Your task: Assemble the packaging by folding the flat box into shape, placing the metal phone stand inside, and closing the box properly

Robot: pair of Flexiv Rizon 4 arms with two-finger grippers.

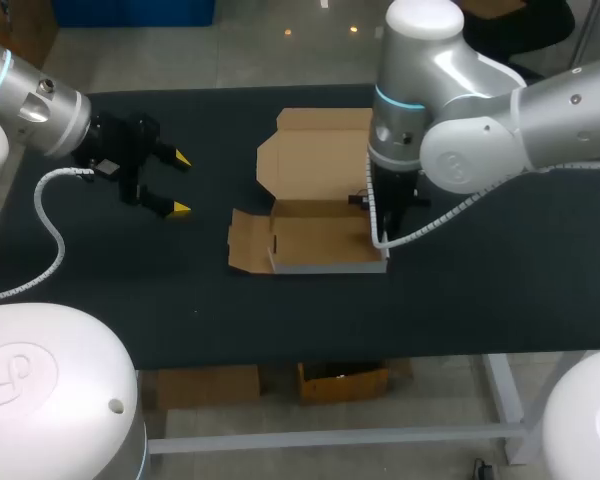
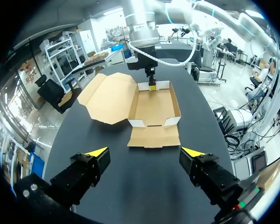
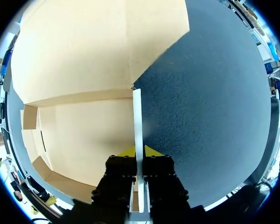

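The cardboard box (image 1: pixel 320 240) sits partly folded at the middle of the table (image 1: pixel 480 300), its lid flap (image 1: pixel 315 150) lying flat behind it. The right tool (image 3: pixel 139 151) pinches the box's upright side wall (image 3: pixel 138 116). The left tool (image 1: pixel 181 184) hangs wide open, well apart to the left.
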